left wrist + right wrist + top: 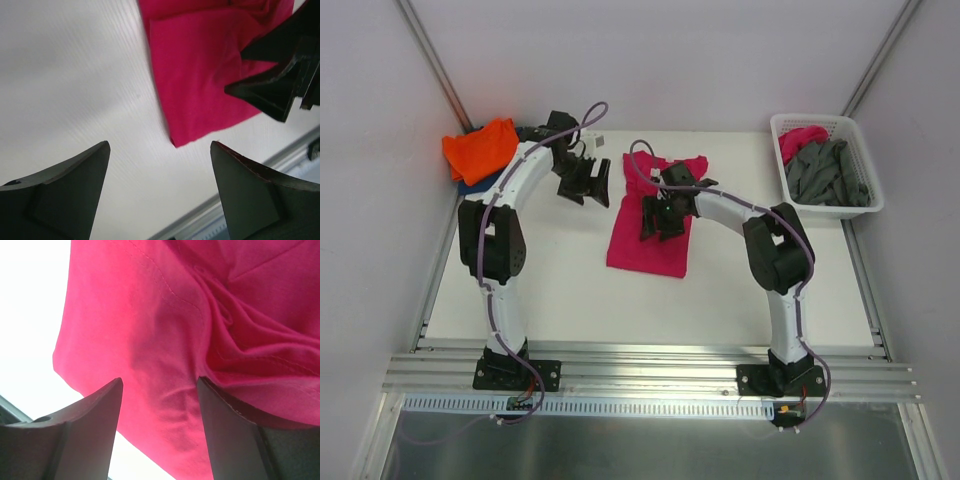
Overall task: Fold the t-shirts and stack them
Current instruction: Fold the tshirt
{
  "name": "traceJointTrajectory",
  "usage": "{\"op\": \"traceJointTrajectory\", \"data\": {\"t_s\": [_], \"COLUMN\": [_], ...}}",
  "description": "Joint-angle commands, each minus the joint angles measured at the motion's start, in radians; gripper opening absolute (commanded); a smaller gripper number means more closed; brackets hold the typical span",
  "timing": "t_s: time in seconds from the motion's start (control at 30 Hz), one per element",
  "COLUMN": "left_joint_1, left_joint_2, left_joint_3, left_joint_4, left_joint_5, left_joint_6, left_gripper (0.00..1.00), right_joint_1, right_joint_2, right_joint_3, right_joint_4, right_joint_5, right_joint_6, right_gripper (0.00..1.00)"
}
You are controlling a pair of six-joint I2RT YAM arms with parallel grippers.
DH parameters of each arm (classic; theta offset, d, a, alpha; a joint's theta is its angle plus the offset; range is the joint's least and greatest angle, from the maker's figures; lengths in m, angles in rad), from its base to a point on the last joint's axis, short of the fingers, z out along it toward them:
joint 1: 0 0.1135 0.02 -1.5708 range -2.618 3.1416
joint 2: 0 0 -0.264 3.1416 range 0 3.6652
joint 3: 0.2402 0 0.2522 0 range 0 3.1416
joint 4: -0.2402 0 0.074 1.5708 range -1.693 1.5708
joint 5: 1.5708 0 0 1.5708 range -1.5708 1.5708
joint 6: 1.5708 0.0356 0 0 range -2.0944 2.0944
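A magenta-pink t-shirt (650, 240) lies spread out in the middle of the table. It also shows in the left wrist view (200, 75) and fills the right wrist view (165, 340). My right gripper (658, 218) is open, low over the shirt's middle, its jaws straddling wrinkled cloth (160, 382). My left gripper (588, 183) is open and empty, above bare table to the left of the shirt (160, 150). An orange t-shirt (480, 148) lies folded on a dark blue one (472, 186) at the back left.
A white lattice basket (865, 205) at the back right holds grey shirts (825, 172) and a magenta one (800, 138). The right gripper's dark fingers (280, 85) show in the left wrist view. Metal rails (650, 365) run along the near edge.
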Motion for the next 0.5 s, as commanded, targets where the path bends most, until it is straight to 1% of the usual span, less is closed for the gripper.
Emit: {"op": "traceJointTrajectory", "data": {"t_s": [0.0,0.03,0.07,0.1,0.17,0.2,0.3,0.47], "left_joint_1": [0.008,0.008,0.008,0.008,0.008,0.008,0.008,0.000], "left_joint_2": [-0.075,-0.087,-0.099,-0.121,-0.133,-0.141,-0.144,-0.133], "left_joint_3": [-0.150,-0.188,-0.262,-0.296,-0.357,-0.366,-0.362,-0.350], "left_joint_4": [-0.057,-0.065,-0.065,-0.065,-0.065,-0.063,-0.063,-0.065], "left_joint_5": [0.143,0.167,0.185,0.222,0.240,0.247,0.245,0.251], "left_joint_6": [-0.037,-0.044,-0.047,-0.045,-0.047,-0.076,-0.077,-0.087], "left_gripper": [0.83,0.86,0.86,0.86,0.86,0.86,0.86,0.86], "right_joint_1": [0.025,0.030,0.030,0.030,0.030,0.021,0.002,-0.033], "right_joint_2": [-0.019,-0.028,-0.048,-0.057,-0.089,-0.100,-0.129,-0.137], "right_joint_3": [-0.061,-0.086,-0.101,-0.116,-0.165,-0.182,-0.219,-0.207], "right_joint_4": [-0.132,-0.130,-0.133,-0.132,-0.139,-0.139,-0.136,-0.153], "right_joint_5": [0.003,0.003,0.003,0.003,0.012,0.020,0.032,0.051], "right_joint_6": [0.011,0.008,0.008,0.008,0.000,0.000,-0.015,-0.050], "right_gripper": [0.66,0.66,0.67,0.67,0.68,0.68,0.68,0.69]}}
